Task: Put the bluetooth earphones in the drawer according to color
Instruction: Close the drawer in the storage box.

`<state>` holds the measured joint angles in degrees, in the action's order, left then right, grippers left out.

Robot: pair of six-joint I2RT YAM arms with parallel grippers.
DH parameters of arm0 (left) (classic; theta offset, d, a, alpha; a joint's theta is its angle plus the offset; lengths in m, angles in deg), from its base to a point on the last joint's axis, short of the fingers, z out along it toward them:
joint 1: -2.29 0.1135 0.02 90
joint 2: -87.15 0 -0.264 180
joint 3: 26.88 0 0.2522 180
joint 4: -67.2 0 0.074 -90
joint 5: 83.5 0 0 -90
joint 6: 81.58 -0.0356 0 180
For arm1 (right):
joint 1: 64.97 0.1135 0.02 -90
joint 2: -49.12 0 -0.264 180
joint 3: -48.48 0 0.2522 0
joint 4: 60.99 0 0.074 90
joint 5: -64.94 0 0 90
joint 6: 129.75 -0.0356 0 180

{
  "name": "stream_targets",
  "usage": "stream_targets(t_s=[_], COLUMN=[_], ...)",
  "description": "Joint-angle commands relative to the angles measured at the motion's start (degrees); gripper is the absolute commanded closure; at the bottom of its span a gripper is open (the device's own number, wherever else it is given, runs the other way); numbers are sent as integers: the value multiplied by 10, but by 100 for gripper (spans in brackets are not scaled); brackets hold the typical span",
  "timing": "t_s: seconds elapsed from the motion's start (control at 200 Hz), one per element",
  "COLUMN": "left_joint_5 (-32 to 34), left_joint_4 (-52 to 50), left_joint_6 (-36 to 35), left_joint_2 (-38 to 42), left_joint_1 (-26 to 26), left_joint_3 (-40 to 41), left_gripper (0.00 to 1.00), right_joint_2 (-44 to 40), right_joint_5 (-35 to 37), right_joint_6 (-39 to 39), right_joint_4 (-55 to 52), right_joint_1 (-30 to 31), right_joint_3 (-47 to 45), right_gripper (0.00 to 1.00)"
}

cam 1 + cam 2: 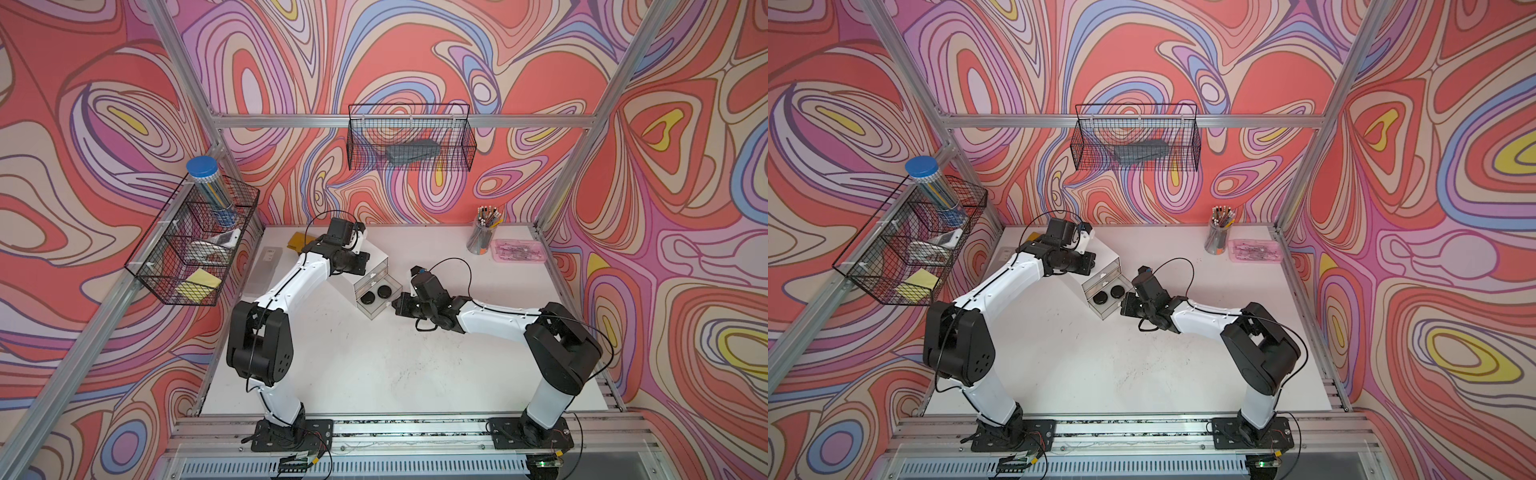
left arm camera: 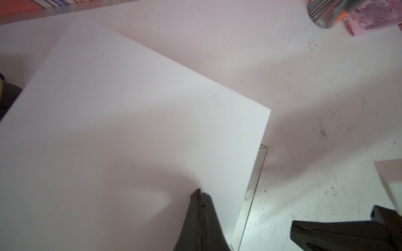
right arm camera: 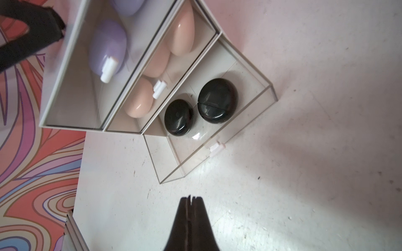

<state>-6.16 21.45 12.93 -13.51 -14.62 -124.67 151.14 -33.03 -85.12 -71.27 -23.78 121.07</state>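
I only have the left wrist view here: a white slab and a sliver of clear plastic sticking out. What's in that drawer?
Observer: The bottom drawer is pulled out and holds two black cases, side by side.
Operator: And the other colors?
Observer: They are above it, behind pushed-in fronts: three pink cases in the middle drawer and two lilac cases in the top drawer.
Operator: Where's the right tool?
Observer: The right tool is shut and empty, pointing at the front of the open drawer and not touching it.
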Motion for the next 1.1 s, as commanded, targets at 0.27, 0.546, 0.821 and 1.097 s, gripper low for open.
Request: stream_targets(t_s=[0.27,0.546,0.821,1.097], left_joint_5=[-3,-3,-5,-7], left_joint_4=[-90,-91,-91,-91], left_joint_6=[2,3,4,3], left_joint_2=[-33,-32,-33,-31], left_joint_1=[-5,-5,-5,-5], left_joint_3=[20,20,20,20], left_gripper=[100,100,100,100], right_joint_2=[93,144,184,220], right_joint_5=[-55,-75,-90,-95], right_joint_6=[-32,-40,-56,-72], right_joint_4=[53,71,100,127], right_joint_1=[-25,-25,-28,-29], right_joint_3=[39,85,114,158], right_gripper=[100,100,100,100])
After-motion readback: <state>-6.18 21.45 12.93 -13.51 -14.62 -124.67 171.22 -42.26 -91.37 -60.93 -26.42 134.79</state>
